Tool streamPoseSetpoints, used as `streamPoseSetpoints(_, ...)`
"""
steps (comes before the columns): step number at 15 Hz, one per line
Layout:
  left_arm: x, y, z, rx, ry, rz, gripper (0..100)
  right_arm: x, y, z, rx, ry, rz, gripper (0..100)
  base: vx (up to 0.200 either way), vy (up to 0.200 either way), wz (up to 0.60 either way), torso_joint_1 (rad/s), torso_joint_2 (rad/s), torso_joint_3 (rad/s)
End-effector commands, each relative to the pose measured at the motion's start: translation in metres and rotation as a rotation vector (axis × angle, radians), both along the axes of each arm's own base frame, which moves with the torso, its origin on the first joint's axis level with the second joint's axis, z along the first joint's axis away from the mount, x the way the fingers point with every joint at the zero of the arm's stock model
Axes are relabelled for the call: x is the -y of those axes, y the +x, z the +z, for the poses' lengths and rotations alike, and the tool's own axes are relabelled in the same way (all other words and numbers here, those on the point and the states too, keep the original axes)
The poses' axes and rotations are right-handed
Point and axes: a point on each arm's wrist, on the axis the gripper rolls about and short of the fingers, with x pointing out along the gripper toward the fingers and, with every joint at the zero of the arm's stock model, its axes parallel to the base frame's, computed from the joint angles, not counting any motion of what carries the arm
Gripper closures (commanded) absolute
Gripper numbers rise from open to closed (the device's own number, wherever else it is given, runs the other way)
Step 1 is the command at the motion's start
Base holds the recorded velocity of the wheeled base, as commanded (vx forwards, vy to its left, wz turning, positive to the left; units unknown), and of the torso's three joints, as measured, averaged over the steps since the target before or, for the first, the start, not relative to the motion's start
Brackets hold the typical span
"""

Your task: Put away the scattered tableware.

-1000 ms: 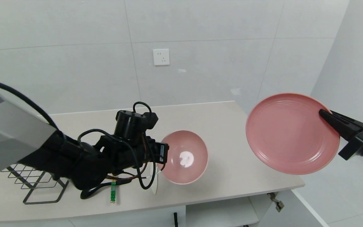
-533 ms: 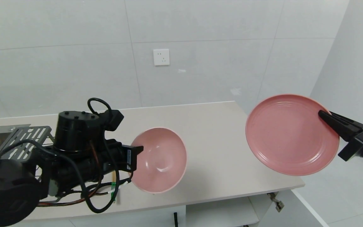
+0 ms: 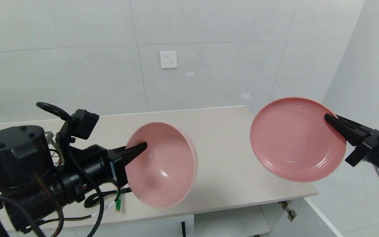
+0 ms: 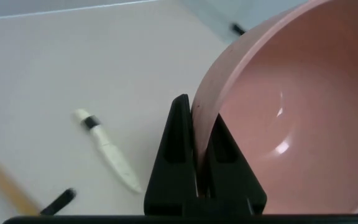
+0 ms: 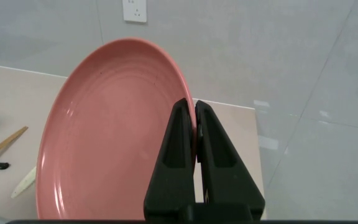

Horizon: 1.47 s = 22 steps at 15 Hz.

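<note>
My left gripper [image 3: 142, 146] is shut on the rim of a pink bowl [image 3: 163, 168]. It holds the bowl tipped on its side above the front of the table [image 3: 229, 131]. In the left wrist view the two fingers [image 4: 180, 134] pinch the bowl [image 4: 291, 112] wall. My right gripper [image 3: 329, 119] is shut on the edge of a pink plate [image 3: 294, 141], held tilted in the air past the table's right end. The right wrist view shows the plate [image 5: 110, 130] clamped at the right gripper [image 5: 193, 106].
On the table below the bowl lie a white utensil [image 4: 107, 149], a wooden chopstick [image 5: 5, 144] and a small black piece [image 4: 58, 200]. A bit of a metal rack [image 3: 48, 135] peeks out behind the left arm. A wall socket [image 3: 168, 59] is behind the table.
My left arm has drawn back to the left and raised the bowl, tipping it further onto its side. The right gripper has shifted the plate slightly to the left.
</note>
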Motion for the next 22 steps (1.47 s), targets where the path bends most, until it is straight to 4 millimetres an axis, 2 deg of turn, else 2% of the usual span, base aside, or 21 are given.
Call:
streamPoseSetpoints(1, -0.012, -0.022, -0.003, 0.028, -0.038, -0.106, 100, -0.01, -0.001, -0.001, -0.021, 0.034, 0.057, 100, 0.0, 0.0, 0.0, 0.0, 0.0, 0.0)
streamPoseSetpoints(3, -0.02, -0.034, 0.0, 0.09, -0.069, -0.16, 100, -0.024, -0.012, 0.001, -0.027, 0.075, 0.153, 100, 0.0, 0.0, 0.0, 0.0, 0.0, 0.0)
streamPoseSetpoints(5, -0.023, -0.039, 0.006, 0.122, -0.091, -0.156, 100, -0.031, -0.026, -0.007, -0.059, 0.067, 0.211, 100, 0.0, 0.0, 0.0, 0.0, 0.0, 0.0)
streamPoseSetpoints(8, -0.029, -0.039, 0.003, 0.1, -0.102, -0.089, 100, -0.03, -0.03, -0.006, -0.044, 0.059, 0.212, 100, 0.0, 0.0, 0.0, 0.0, 0.0, 0.0)
streamPoseSetpoints(11, -0.03, -0.024, -0.004, 0.053, -0.058, 0.103, 100, -0.031, -0.03, -0.003, -0.003, 0.064, 0.217, 100, 0.0, 0.0, 0.0, 0.0, 0.0, 0.0)
streamPoseSetpoints(12, -0.026, -0.015, -0.007, 0.021, -0.012, 0.164, 100, -0.032, -0.031, -0.004, 0.005, 0.067, 0.225, 100, 0.0, 0.0, 0.0, 0.0, 0.0, 0.0)
streamPoseSetpoints(13, -0.022, -0.003, -0.015, -0.057, 0.07, 0.311, 100, -0.039, -0.032, 0.0, 0.035, 0.093, 0.267, 100, 0.0, 0.0, 0.0, 0.0, 0.0, 0.0)
streamPoseSetpoints(14, -0.016, -0.001, -0.019, -0.086, 0.083, 0.324, 100, -0.04, -0.031, -0.001, 0.033, 0.101, 0.272, 100, 0.0, 0.0, 0.0, 0.0, 0.0, 0.0)
streamPoseSetpoints(17, -0.004, -0.019, -0.024, -0.077, 0.126, 0.266, 100, -0.04, -0.025, -0.007, 0.012, 0.092, 0.252, 100, 0.0, 0.0, 0.0, 0.0, 0.0, 0.0)
streamPoseSetpoints(22, -0.007, -0.025, -0.019, 0.009, 0.076, 0.276, 100, -0.039, -0.027, -0.008, 0.028, 0.08, 0.25, 100, 0.0, 0.0, 0.0, 0.0, 0.0, 0.0)
